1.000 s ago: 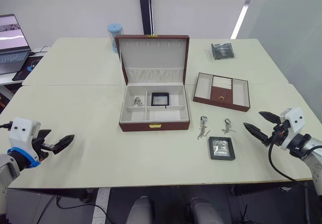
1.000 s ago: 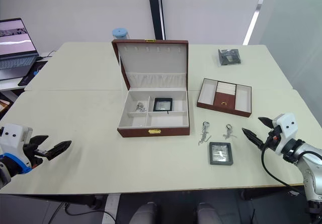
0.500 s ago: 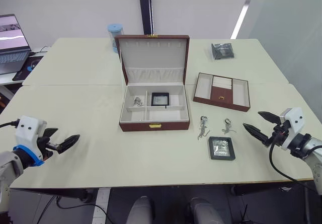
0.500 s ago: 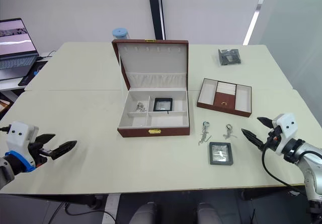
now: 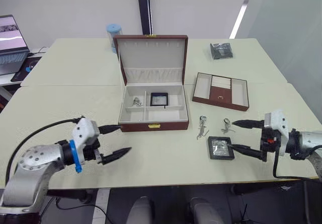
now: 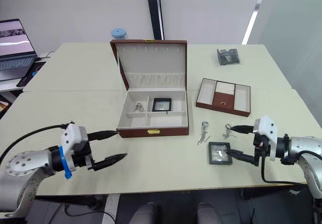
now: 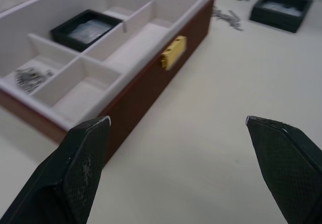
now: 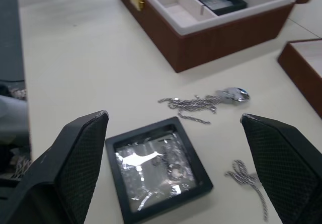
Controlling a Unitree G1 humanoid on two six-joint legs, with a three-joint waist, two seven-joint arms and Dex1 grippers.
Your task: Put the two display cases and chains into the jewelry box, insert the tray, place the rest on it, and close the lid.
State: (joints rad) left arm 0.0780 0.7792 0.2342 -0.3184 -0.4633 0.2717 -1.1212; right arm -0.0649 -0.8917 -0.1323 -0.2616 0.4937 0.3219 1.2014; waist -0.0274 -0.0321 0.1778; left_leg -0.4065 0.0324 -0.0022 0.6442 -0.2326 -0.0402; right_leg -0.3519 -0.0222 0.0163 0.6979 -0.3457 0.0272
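Head view, box: the jewelry box sits mid-table with the lid propped upright, so every compartment is reachable from above. One display case already lies in a rear compartment, with a small chain in the compartment to its left.

Head view, table: the second display case lies flat in front of the right gripper — the likely next pick, judging by how the jaws stand wide apart on either side of it. The tray waits to the right of the box, well clear, since it goes in later. Two loose silver pieces lie between tray and case.

Left wrist view: the left gripper hovers empty near the box's front wall and gold clasp, fingers spread wide — holding nothing.

Right wrist view: the black fingers straddle the framed case without touching it; the silver pieces lie just beyond.
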